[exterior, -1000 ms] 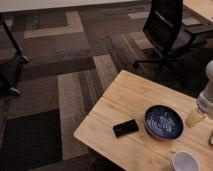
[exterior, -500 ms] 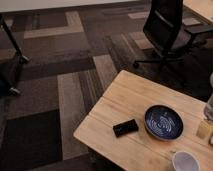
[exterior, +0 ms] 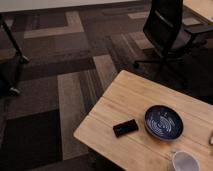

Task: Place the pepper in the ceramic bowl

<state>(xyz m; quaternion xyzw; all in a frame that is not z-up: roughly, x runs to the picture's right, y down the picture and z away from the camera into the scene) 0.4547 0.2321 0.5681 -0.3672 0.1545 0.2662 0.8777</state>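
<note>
The ceramic bowl (exterior: 163, 122), dark navy blue with pale swirl marks inside, sits on the right part of the wooden table (exterior: 125, 102) and holds nothing. The pepper is out of view. My gripper is out of view too. Only a small pale sliver (exterior: 211, 140) shows at the right edge of the frame, just right of the bowl, and I cannot tell what it is.
A black phone-like slab (exterior: 125, 127) lies on the table just left of the bowl. A white cup (exterior: 185, 161) stands near the table's front right. A black office chair (exterior: 167, 30) stands behind the table on patterned carpet. A black stand (exterior: 12, 55) is at far left.
The arm that showed at the right edge beside the bowl has drawn away to the right and out of the frame. The bowl, slab and cup have not moved.
</note>
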